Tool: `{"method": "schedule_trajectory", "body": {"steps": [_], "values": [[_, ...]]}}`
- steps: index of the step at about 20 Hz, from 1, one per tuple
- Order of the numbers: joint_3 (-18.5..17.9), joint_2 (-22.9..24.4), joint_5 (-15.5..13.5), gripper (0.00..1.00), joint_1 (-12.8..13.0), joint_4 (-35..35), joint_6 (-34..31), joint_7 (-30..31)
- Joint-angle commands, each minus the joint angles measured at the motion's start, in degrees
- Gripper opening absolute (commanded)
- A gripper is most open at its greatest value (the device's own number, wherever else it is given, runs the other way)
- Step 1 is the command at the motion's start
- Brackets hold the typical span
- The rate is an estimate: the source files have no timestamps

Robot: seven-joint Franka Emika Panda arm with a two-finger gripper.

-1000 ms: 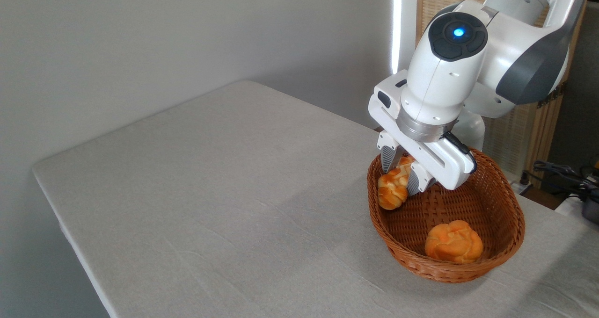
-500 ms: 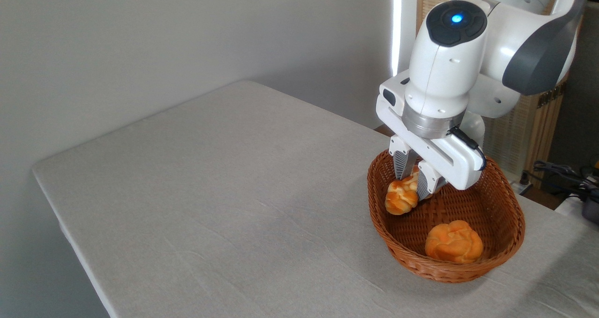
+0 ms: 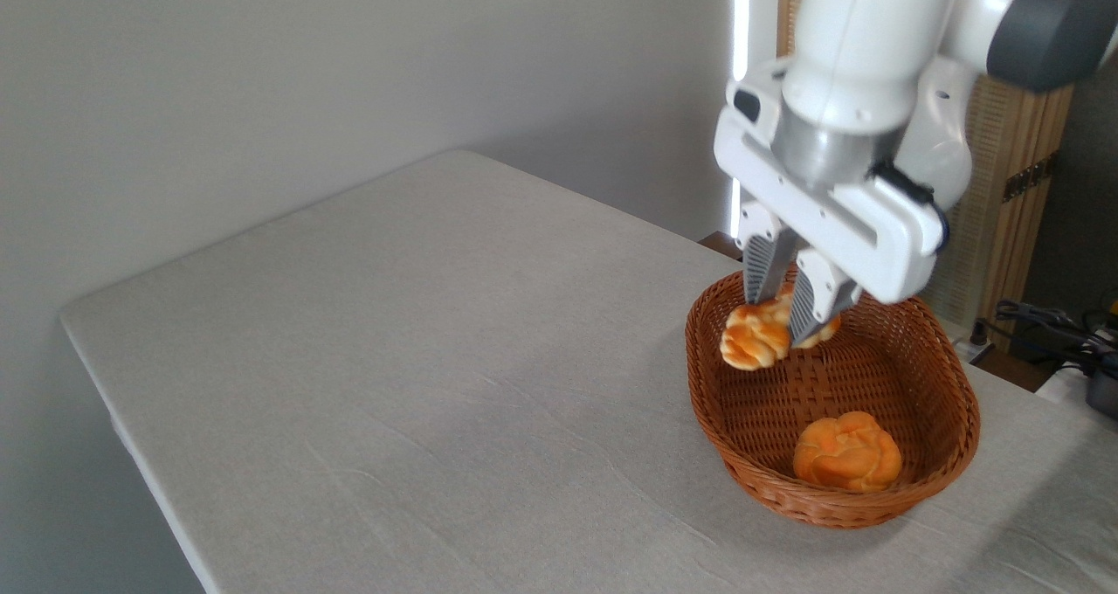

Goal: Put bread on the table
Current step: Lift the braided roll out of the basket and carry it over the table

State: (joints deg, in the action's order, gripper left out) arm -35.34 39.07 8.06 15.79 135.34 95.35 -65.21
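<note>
At the right of the frame the gripper (image 3: 784, 306) hangs over the far end of the wicker basket (image 3: 948, 437), its two ribbed fingers (image 3: 765, 272) pinched on the braided bread (image 3: 756, 339). The loaf is in the air, clear of the basket's floor, its free end pointing left and slightly down inside the left rim. A round knotted bun (image 3: 846, 452) lies in the basket's lower end. The grey table (image 3: 419, 341) stretches across the left and centre.
</note>
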Motion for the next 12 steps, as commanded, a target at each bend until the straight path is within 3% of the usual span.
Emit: {"method": "schedule_trajectory", "body": {"steps": [1, 6, 9, 12], "values": [[7.28, -7.32, -3.65, 0.36, 3.46, -7.88, -1.48, 0.78], [19.33, -24.36, -6.82, 0.41, 3.55, -24.22, -0.69, 12.71], [22.68, -34.03, -10.51, 0.42, 3.55, -34.41, -0.69, 20.80], [25.40, -40.11, -11.31, 0.48, 3.55, -40.06, -0.52, 25.12]]}}
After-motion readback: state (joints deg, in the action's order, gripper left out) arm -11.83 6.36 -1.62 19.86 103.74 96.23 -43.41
